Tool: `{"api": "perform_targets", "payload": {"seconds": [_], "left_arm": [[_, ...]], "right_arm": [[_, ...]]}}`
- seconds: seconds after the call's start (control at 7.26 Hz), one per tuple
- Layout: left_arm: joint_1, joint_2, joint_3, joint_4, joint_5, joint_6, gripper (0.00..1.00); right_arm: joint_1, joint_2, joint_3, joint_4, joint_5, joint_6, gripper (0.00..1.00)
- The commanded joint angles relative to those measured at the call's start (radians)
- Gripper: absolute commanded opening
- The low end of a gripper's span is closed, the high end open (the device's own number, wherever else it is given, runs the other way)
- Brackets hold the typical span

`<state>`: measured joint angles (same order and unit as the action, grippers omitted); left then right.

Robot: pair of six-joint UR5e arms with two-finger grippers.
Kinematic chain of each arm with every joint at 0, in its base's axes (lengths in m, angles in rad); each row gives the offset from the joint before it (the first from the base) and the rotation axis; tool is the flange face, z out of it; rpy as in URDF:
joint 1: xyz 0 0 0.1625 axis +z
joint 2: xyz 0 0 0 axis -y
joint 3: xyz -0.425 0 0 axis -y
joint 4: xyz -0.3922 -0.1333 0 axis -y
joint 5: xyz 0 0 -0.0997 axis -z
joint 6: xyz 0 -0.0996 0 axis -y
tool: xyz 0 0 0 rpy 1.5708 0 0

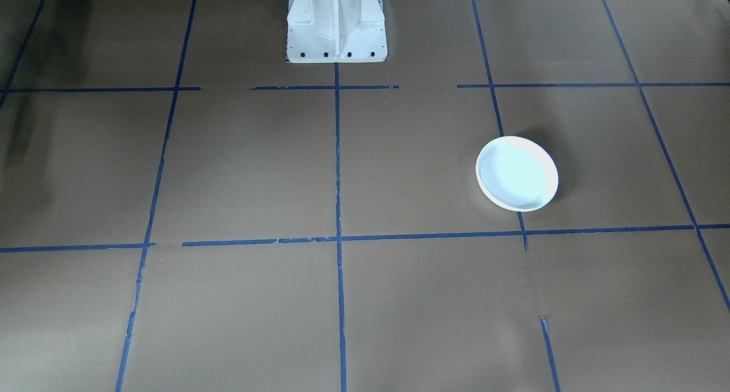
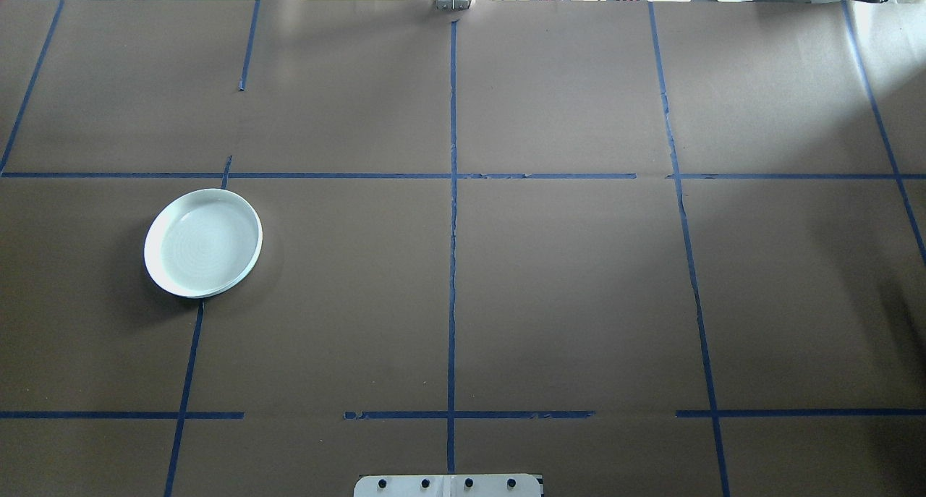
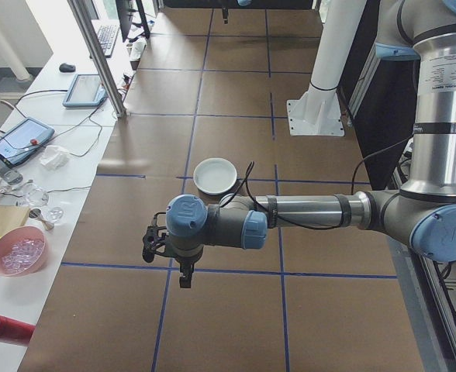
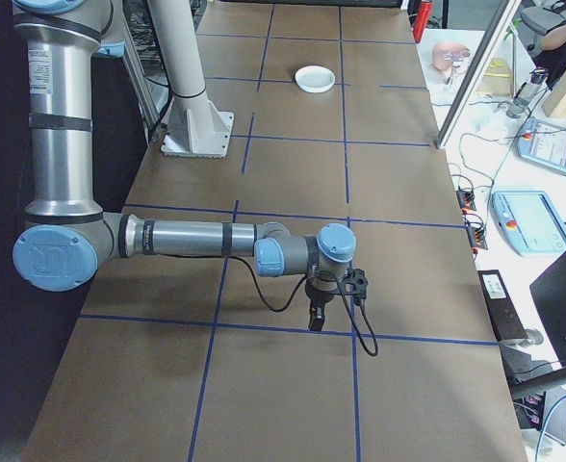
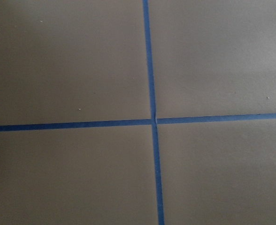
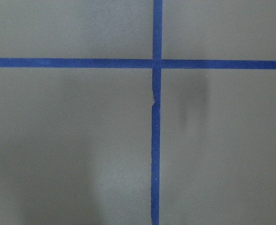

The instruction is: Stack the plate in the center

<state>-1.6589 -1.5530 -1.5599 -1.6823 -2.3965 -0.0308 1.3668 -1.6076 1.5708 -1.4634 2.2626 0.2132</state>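
We see the white plate (image 2: 203,242) on our left half, upright, round, no long axis | brown table (image 2: 564,280) lies open around it | grippers' (image 3: 183,273) opening: we cannot tell.

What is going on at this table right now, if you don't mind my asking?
Nothing is being handled yet. A single white plate sits empty on the brown paper-covered table, on the robot's left side, resting over a blue tape line of the grid, away from the center. The left arm's pincer and the right arm's pincer hang above bare table, far from the plate; whether they are open cannot be told.
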Motion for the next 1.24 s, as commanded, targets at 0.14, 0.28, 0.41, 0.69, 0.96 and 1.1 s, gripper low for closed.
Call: {"api": "perform_targets", "payload": {"seconds": [0.14,0.28,0.41,0.69,0.96,1.1], "left_arm": [[-0.009,0.001,0.031,0.012,0.002,0.003,1.0],[-0.009,0.004,0.032,0.012,0.002,0.003,1.0],[-0.009,0.002,0.029,0.012,0.002,0.002,1.0],[-0.012,0.019,0.032,0.012,0.002,0.003,1.0],[-0.012,0.019,0.028,0.013,0.002,-0.006,1.0],[-0.012,0.019,0.027,0.013,0.0,-0.006,1.0]], "right_arm": [[0.0,0.0,0.0,0.0,0.0,0.0,1.0],[0.0,0.0,0.0,0.0,0.0,0.0,1.0],[0.0,0.0,0.0,0.0,0.0,0.0,1.0],[0.0,0.0,0.0,0.0,0.0,0.0,1.0],[0.0,0.0,0.0,0.0,0.0,0.0,1.0],[0.0,0.0,0.0,0.0,0.0,0.0,1.0]]}}
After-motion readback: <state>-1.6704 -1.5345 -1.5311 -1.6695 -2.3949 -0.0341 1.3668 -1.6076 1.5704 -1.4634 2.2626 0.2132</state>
